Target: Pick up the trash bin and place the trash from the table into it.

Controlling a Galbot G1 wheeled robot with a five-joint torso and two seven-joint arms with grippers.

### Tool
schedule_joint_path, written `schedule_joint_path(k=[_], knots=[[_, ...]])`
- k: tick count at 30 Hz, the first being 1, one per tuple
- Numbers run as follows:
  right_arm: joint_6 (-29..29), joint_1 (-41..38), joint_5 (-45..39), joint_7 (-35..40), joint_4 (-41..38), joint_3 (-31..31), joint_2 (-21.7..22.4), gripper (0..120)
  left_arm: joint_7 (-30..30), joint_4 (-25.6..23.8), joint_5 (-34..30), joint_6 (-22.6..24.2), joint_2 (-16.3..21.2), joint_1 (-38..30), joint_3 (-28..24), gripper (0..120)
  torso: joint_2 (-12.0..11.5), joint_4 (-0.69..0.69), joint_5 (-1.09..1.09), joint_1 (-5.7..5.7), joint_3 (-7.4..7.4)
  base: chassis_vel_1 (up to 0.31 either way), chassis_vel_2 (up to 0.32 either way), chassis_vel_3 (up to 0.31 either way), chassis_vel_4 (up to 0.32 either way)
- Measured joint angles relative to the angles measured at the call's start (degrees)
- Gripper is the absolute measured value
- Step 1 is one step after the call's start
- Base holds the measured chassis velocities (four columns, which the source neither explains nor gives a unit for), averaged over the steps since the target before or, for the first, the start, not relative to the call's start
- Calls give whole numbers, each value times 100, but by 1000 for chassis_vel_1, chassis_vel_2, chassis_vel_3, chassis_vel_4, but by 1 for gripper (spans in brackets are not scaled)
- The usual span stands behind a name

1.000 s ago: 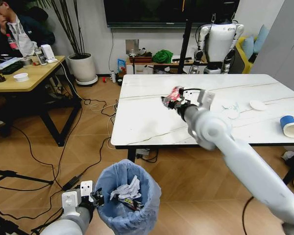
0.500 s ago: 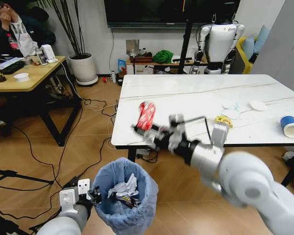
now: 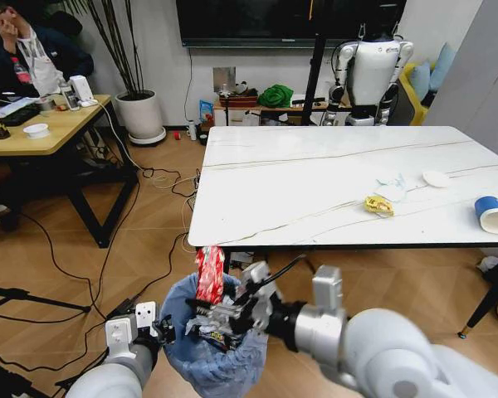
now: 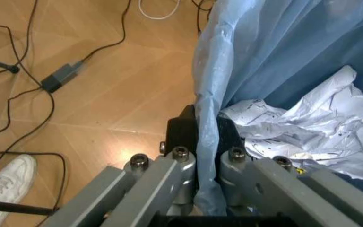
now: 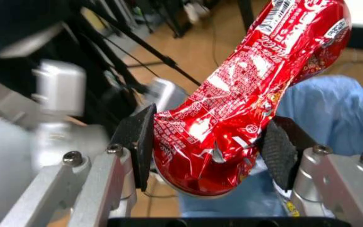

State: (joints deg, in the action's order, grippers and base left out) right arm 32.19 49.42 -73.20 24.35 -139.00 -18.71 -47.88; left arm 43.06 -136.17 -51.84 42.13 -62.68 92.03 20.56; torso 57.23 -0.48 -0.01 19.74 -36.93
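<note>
The right gripper (image 5: 208,156) clenches a crushed red can (image 3: 208,274) upright just above the trash bin (image 3: 212,348), near the table (image 3: 315,186). The left gripper (image 4: 207,151) is pinched on the bin's left rim.

A crumpled red can (image 3: 209,274) stands upright over the blue-lined trash bin (image 3: 220,362), which holds white tissues (image 4: 307,130), while a yellow wrapper (image 3: 378,204) and a paper cup (image 3: 493,213) lie on the table (image 3: 315,178) toward 3 o'clock.

Trash bin (image 3: 212,352) bottom cut off; blue-white cup (image 3: 493,213) partly cropped at edge.
</note>
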Motion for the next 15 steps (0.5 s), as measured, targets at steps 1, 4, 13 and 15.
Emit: schedule_joint_path(k=[1, 4, 13, 15], knots=[[-18, -8, 92, 41, 121, -99, -40, 49, 1, 0, 4, 0, -1, 0, -29, 0, 0, 0, 1, 0, 0, 0, 0, 0, 0], [-60, -16, 186, 283, 348, -339, -140, 49, 3, 1, 8, 0, -6, -11, -73, 0, 0, 0, 1, 0, 0, 0, 0, 0, 0], [-66, -10, 209, 369, 412, -446, -177, 76, 4, 4, 4, 0, -9, -36, -48, 0, 0, -1, 0, 0, 0, 0, 0, 0, 0], [-68, -34, 196, 406, 421, -417, -211, 89, 2, 9, 5, 0, -23, -34, -50, 0, 0, 0, 0, 0, 0, 0, 0, 0, 0]])
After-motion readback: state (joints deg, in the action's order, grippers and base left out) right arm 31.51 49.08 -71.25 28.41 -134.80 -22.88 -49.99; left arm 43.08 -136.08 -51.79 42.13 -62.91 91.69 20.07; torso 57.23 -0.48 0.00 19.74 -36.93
